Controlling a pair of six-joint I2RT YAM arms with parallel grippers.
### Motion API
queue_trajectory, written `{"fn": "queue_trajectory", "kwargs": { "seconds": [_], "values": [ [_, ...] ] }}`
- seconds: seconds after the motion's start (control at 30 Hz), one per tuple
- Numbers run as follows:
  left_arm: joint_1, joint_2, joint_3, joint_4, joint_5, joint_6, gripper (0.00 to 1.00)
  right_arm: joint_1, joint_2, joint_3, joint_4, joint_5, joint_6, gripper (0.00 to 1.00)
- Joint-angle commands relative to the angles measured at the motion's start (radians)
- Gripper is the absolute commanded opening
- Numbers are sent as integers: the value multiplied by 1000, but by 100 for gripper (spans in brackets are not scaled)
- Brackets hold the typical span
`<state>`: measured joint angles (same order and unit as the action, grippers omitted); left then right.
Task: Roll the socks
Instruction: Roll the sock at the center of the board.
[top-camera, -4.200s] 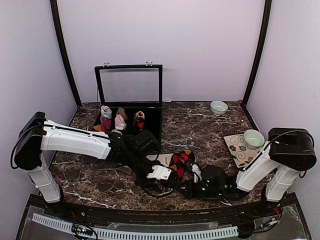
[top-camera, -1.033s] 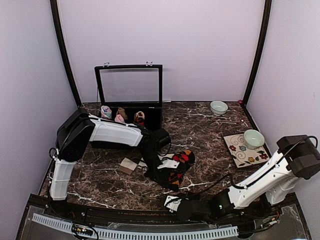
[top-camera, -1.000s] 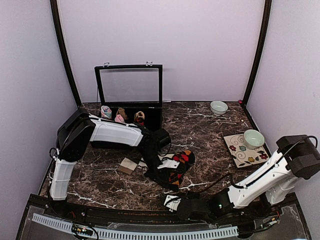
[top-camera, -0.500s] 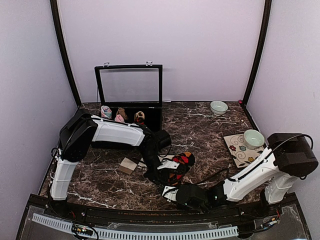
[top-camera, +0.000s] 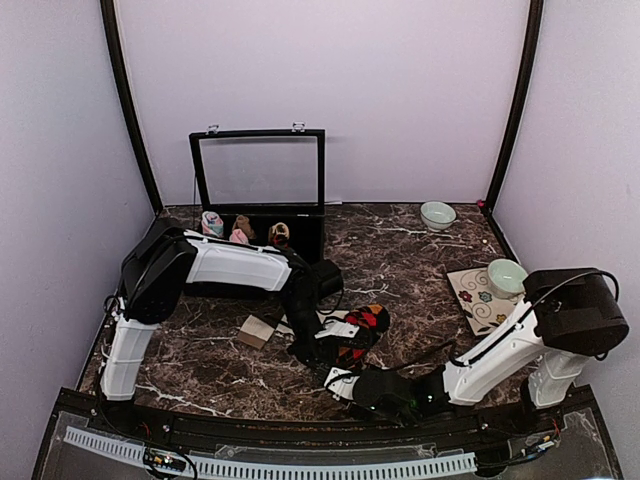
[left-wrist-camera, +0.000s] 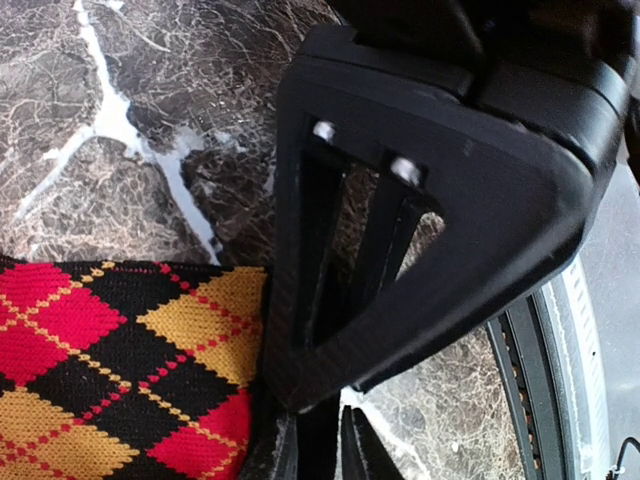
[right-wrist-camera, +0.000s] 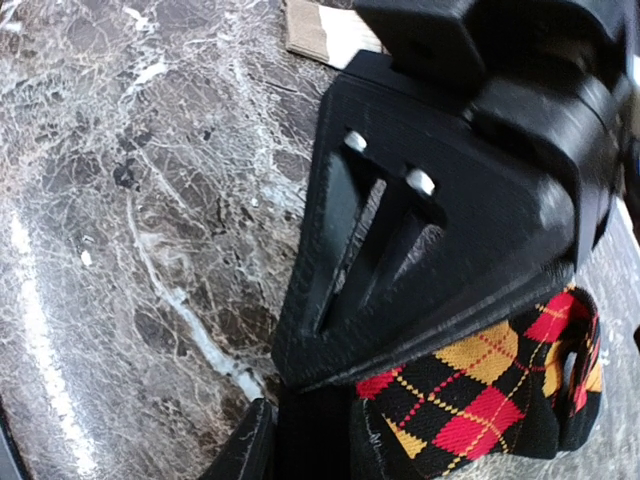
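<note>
Front centre, black red-orange argyle socks (left-wrist-camera: 110, 380), left gripper (left-wrist-camera: 310, 455), right gripper (right-wrist-camera: 310, 445) seemingly pinching them

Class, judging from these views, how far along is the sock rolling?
Done: nothing yet; the argyle sock lies unrolled. In hand: the left hand and right hand sit at its edge, grip unclear. Left: rolling it and the cream sock.

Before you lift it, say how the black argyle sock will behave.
Probably floppy: the black knit sock with red and orange argyle diamonds lies crumpled on the marble table, so it should drape when lifted. Its knitted surface likely grips rather than slips. It looks unlikely to roll.
</note>
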<state>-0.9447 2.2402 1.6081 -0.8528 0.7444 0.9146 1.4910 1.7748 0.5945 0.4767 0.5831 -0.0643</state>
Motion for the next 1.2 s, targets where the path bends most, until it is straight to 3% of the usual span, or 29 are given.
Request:
{"fn": "queue_trajectory", "kwargs": {
  "seconds": [0.0, 0.17, 0.37, 0.6, 0.7, 0.8, 1.17],
  "values": [
    [7, 45, 2, -102, -75, 22, 15, -5, 18, -66, -40, -30, 82, 25],
    [9, 49, 6, -111, -73, 27, 15, -5, 3, -103, -33, -40, 132, 18],
    [9, 49, 18, -119, -48, 21, 20, -3, 57, -88, -14, -55, 151, 0],
    [42, -2, -36, -35, 5, -51, 45, -3, 72, -111, 4, -47, 216, 0],
    [61, -52, -84, 7, 34, -73, 50, -3, 57, -133, 3, -61, 258, 0],
    [80, -114, -139, 47, 30, -92, 63, -5, 52, -135, -10, -82, 296, 0],
    [125, -395, -373, 217, 10, -86, 65, -48, 36, -189, 26, -258, 422, 0]
  ]
}}
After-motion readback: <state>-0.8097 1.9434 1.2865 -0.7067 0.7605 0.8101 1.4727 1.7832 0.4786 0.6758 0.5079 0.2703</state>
